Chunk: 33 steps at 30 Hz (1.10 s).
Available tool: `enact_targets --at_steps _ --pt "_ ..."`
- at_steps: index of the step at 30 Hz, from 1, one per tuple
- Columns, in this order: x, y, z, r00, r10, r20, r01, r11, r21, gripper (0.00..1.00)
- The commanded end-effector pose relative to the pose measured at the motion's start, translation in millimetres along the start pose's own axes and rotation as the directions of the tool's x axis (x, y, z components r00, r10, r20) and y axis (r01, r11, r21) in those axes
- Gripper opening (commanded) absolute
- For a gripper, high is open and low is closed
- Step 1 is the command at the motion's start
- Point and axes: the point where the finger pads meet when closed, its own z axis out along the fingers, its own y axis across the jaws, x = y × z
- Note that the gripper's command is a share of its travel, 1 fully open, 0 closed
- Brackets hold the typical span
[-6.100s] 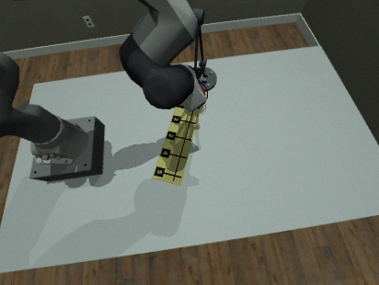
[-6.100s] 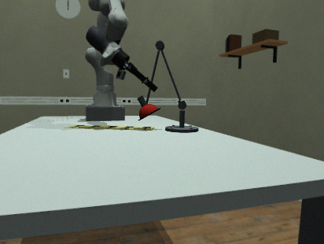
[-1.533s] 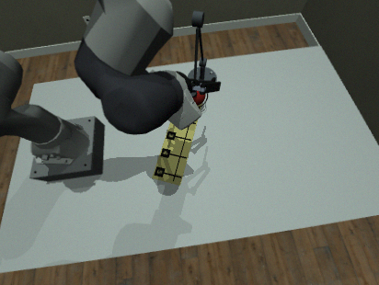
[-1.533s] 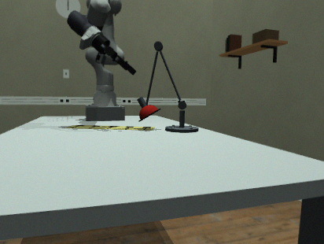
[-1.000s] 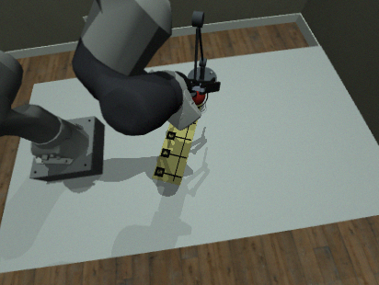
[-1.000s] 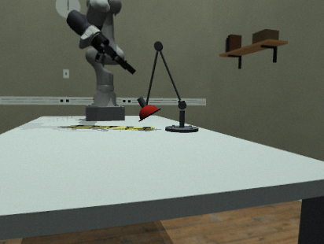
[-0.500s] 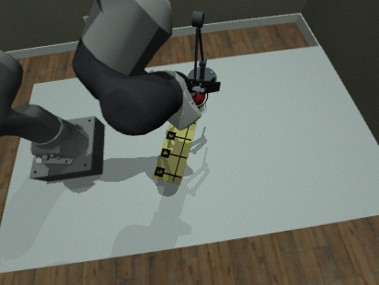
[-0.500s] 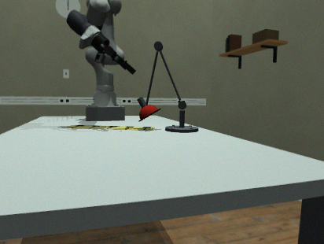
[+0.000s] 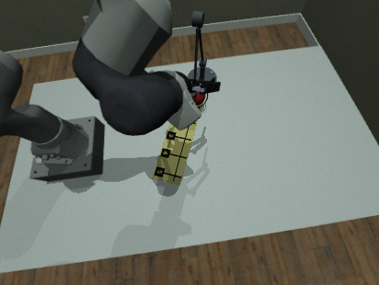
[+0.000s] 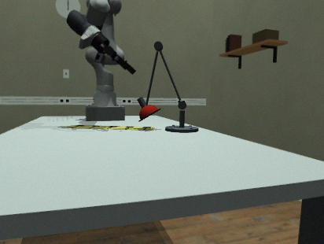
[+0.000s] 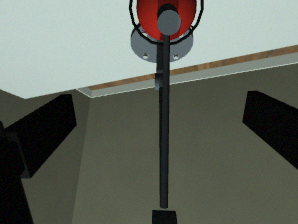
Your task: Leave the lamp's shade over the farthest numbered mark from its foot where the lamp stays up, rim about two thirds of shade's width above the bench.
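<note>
Grey metal base block [image 9: 34, 174] [image 10: 94, 114] at far left, carrying the arm. Next, the yellow strip [image 9: 171, 163] [image 10: 114, 127] lies on the bench [image 9: 276, 138] [image 10: 157, 165] [image 11: 50, 50]; the wrist covers its near-foot end from above, so I cannot tell from the top view how many marks lie there.

Gripper [image 9: 205, 86] [image 10: 132, 70] [image 11: 159, 108]: spread wide, nothing between its fingers, above and left of the shade in the exterior view. Risk 1: a low or skewed approach lets one finger bump the shade or a lamp bar before both straddle the chosen part, swinging the lamp.

Red shade [image 9: 199, 97] [image 10: 149, 111] [image 11: 145, 15]: hangs off the bench near the strip's foot end, rim tilted. Risk 2: a grip on the round side could slip or twist it further, spoiling any rim-height reading.

Top joint [image 9: 198, 19] [image 10: 158, 46]: folded sharply, lamp upright. Risk 3 — probably the main one — is overreach: the worn joint may hold only while gripped, then sink on release. Which joint is worn, I cannot tell.

Round foot [image 9: 212, 74] [image 10: 182, 129] [image 11: 142, 48] at right. Risk 4: a hard outward pull could drag it, if unfixed, making the mark reached misleading.

Claw [image 9: 202, 88] [image 10: 130, 69] [image 11: 159, 108] farther from the lamp [image 9: 198, 19] [image 10: 158, 46] [image 11: 164, 125] now
</note>
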Motion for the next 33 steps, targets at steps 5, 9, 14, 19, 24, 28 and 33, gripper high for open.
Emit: enact_targets --at_steps 5,9,14,19,24,28,33 --pt "-0.1 -0.1 0.0 1.0 0.0 0.0 0.0 1.0 0.0 1.0" --pt "-0.4 1.0 8.4 1.0 0.002 -0.001 -0.002 1.0 -0.002 1.0" --pt "-0.9 2.8 22.4 1.0 0.006 -0.001 -0.006 1.0 -0.005 1.0" --pt "-1.5 4.5 36.4 1.0 0.01 -0.002 -0.01 1.0 -0.009 1.0" --pt "-1.8 6.0 44.6 1.0 0.012 -0.003 -0.012 1.0 -0.012 1.0" --pt "-2.4 9.0 55.3 1.0 0.017 -0.003 -0.017 1.0 -0.019 1.0" --pt "-3.2 12.7 68.6 1.0 0.022 -0.004 -0.022 0.999 -0.027 1.0"
